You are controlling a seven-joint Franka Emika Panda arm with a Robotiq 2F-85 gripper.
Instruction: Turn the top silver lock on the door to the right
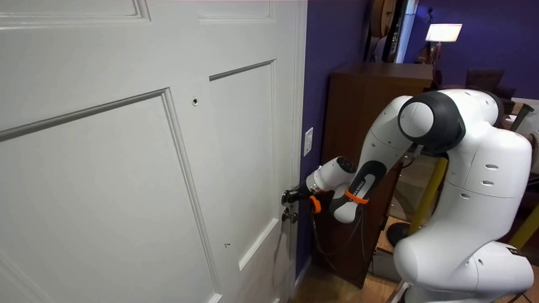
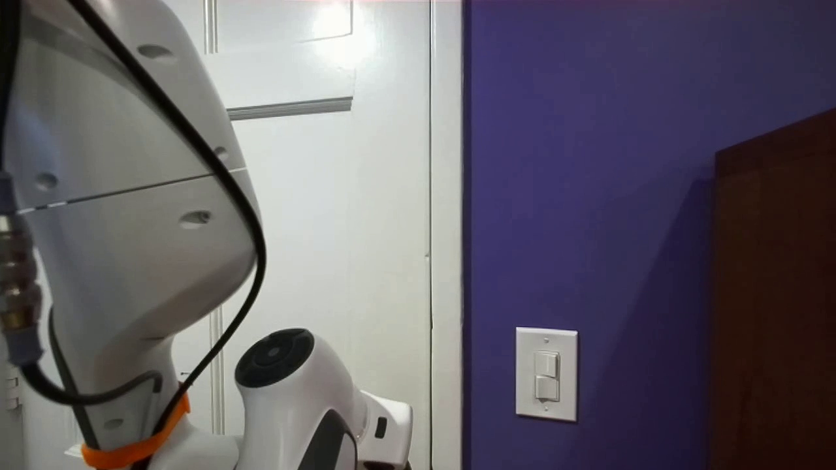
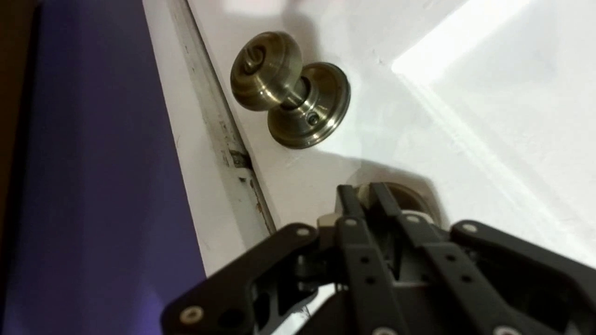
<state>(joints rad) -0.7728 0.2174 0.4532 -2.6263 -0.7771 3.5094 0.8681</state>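
Observation:
The white panelled door (image 1: 105, 202) fills the left of an exterior view and stands behind the arm in an exterior view (image 2: 294, 196). In the wrist view, the top lock (image 3: 407, 197) is a round, brownish metal plate, partly hidden behind my fingers. My gripper (image 3: 363, 197) has its two fingertips close together, one on each side of a small pale piece of the lock. It is shut on that piece. In an exterior view, the gripper (image 1: 290, 196) is at the lock, above the doorknob (image 1: 289, 215). The round brass-toned knob (image 3: 265, 70) shows fully in the wrist view.
The door frame (image 2: 446, 228) and purple wall (image 2: 620, 85) are beside the lock. A light switch (image 2: 546, 373) is on that wall. A dark brown cabinet (image 1: 374, 80) stands close to the arm. A black cable (image 2: 251, 222) hangs along the arm.

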